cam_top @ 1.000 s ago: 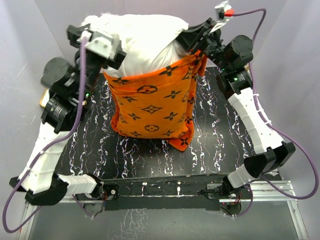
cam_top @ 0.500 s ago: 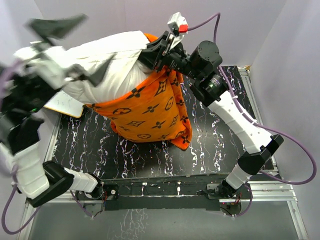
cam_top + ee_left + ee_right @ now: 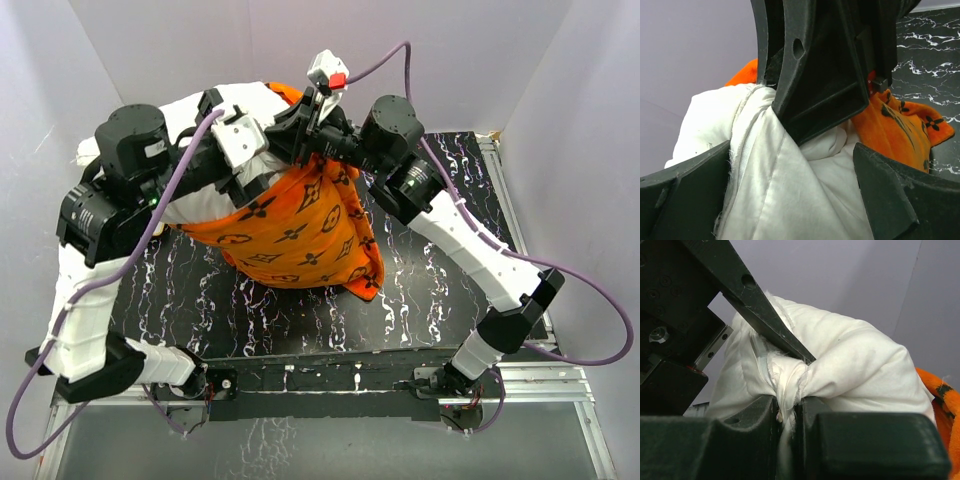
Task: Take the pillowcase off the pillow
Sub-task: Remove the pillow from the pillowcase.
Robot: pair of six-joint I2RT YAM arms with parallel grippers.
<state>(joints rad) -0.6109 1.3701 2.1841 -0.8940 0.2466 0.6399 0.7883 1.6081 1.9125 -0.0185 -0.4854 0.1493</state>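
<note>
The white pillow (image 3: 192,207) is held up over the table, its lower part still inside the orange pillowcase (image 3: 300,225) with dark monogram motifs. My right gripper (image 3: 288,125) is shut on a bunched corner of the pillow (image 3: 855,365), with white fabric pinched between its jaws (image 3: 788,412). My left gripper (image 3: 268,152) is open and straddles the pillow (image 3: 790,200) just below the right gripper; its fingers (image 3: 690,195) stand wide on either side of the white fabric. Orange pillowcase (image 3: 900,130) shows beside them. The pillow's lower end is hidden inside the case.
The black marbled tabletop (image 3: 420,290) lies under the hanging pillowcase. Pale walls close in the back and both sides. A metal frame rail (image 3: 560,400) runs along the near edge by the arm bases. Purple cables loop around both arms.
My left arm has swung in from the far left, its open jaws now around the pillow. My right gripper has carried the pinched pillow corner leftward, tilting the pillowcase.
</note>
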